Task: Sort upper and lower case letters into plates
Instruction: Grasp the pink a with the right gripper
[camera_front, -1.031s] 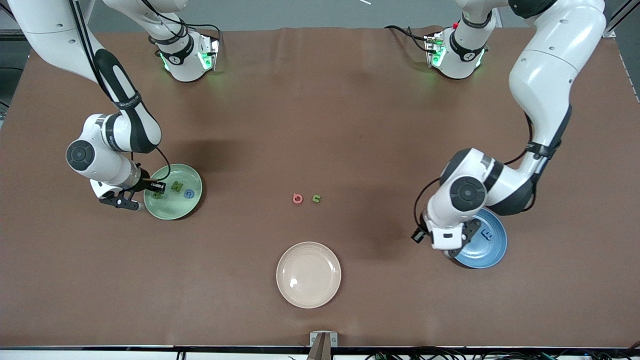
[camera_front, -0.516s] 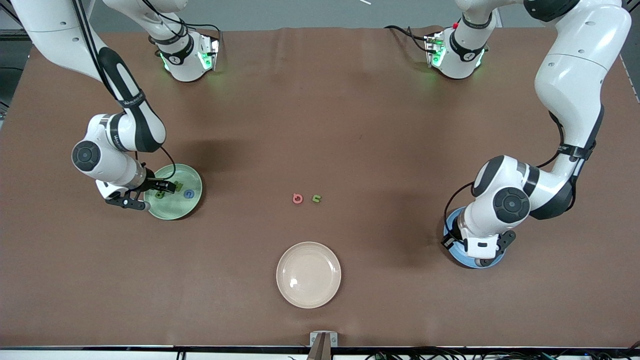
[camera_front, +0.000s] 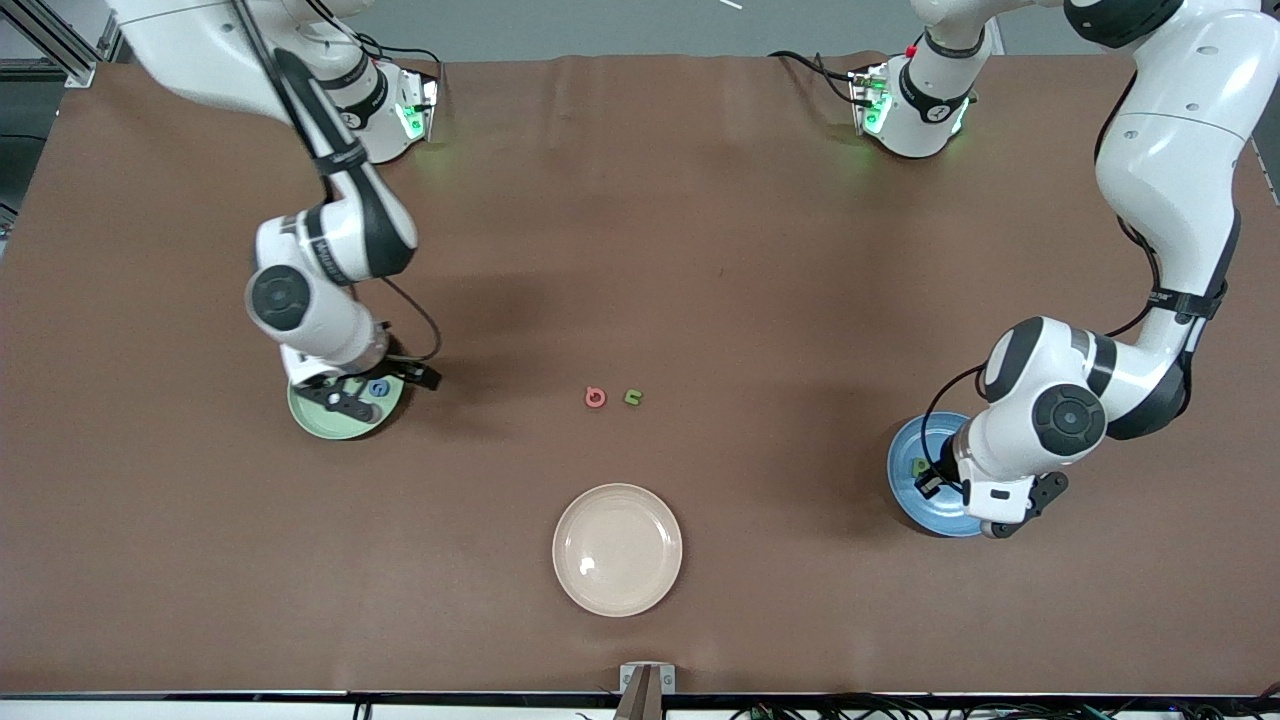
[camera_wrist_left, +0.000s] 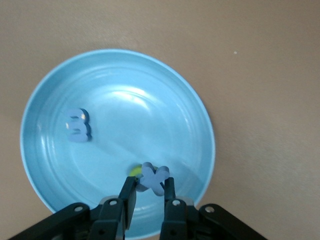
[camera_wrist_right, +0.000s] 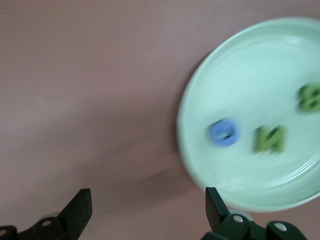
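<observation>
Cream plate (camera_front: 617, 549) sat on the brown surface (camera_front: 700, 250), nearest the front camera, apart from both arms. Red-pink letter (camera_front: 595, 397) and small green letter (camera_front: 632, 397) lay just beside each other mid-surface, w/ nothing around them.

Right gripper (camera_wrist_right: 145, 210) hung over the edge of the mint plate (camera_front: 330, 418), fingers spread wide, nothing between them. The right arm's wrist covered much of that plate in the front view; only a blue round letter (camera_front: 378, 388) showed there. Right wrist view, blurred, gave that blue letter (camera_wrist_right: 224, 132), a green N (camera_wrist_right: 270, 139) and a green 8-like letter (camera_wrist_right: 310, 97) in the plate (camera_wrist_right: 200, 100).

Left gripper (camera_wrist_left: 147, 187) was over the blue plate (camera_wrist_left: 45, 165), clamped on a pale blue x-shaped letter (camera_wrist_left: 152, 178). A blue letter (camera_wrist_left: 78, 125) lay in the plate; a yellow-green bit (camera_wrist_left: 134, 171) was mostly hidden by the held letter. Left wrist blocked approx. half of the blue plate (camera_front: 905, 480) from the front.
</observation>
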